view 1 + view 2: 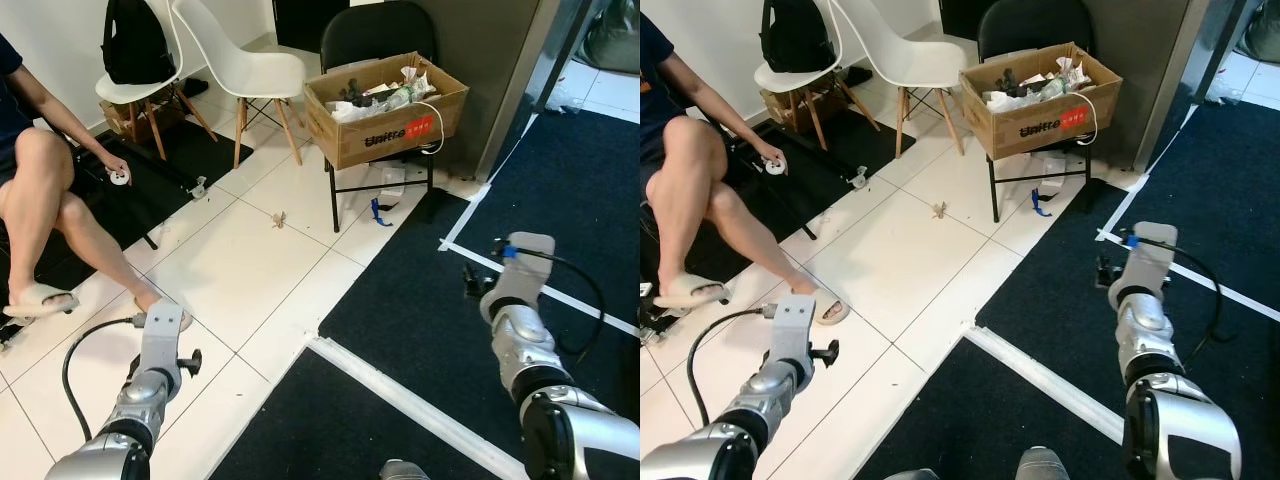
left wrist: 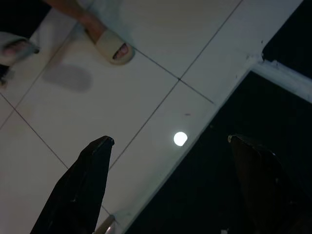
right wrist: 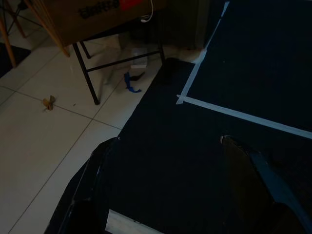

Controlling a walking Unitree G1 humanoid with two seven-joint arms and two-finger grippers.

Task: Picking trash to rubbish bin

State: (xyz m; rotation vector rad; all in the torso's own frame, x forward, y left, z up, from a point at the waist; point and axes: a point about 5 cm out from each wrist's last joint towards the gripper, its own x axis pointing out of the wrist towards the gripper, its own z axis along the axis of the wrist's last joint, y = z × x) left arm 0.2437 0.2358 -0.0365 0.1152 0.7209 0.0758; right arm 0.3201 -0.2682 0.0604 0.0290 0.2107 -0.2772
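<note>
At the lower edge, the left gripper [image 2: 168, 185] and right gripper [image 3: 165, 190] are held wide apart, empty. Mid-frame, a small brown crumpled scrap of litter [image 1: 279, 219] is seen on white tile; probably light and soft, best pinched across its middle. Beyond stands an open cardboard box of rubbish [image 1: 345, 140].

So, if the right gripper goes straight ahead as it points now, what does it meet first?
Probably the black carpet: the right gripper, fingers open, looks down at it, with nothing nearer. The white tape line lies beyond.
</note>
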